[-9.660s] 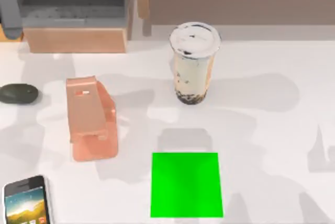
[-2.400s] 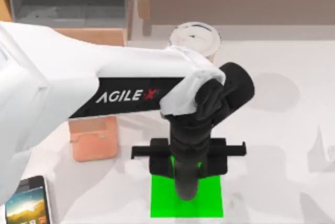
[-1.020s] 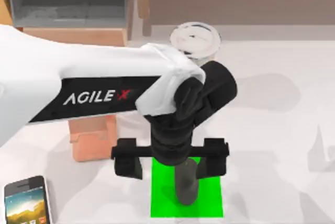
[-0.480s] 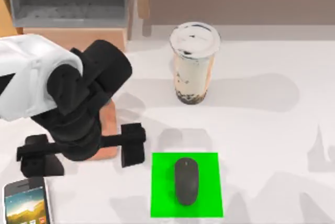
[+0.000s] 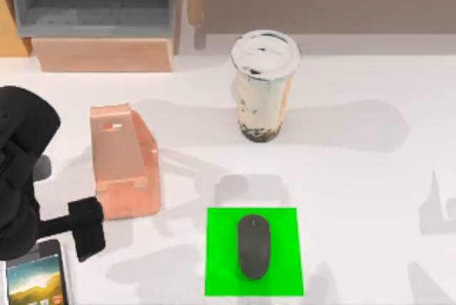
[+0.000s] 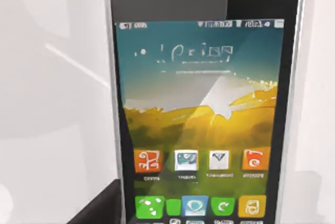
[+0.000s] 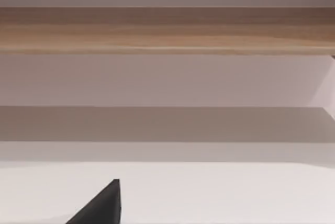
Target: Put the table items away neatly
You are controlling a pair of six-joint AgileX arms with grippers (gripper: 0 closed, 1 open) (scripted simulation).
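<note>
Left hand [image 5: 28, 237] now over smartphone [image 6: 201, 114]

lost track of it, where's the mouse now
In the top view the mouse lies on the green square, near the table's front edge, below the milk-tea cup.

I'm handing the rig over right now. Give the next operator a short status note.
Left gripper: near the table's front-left corner, above the phone, holding nothing.
Right gripper: parked, facing the wooden shelf.
Done: mouse lies on the green square.
Left: phone lies flat beside the pink stand; the milk-tea cup stands upright at mid-table.
</note>
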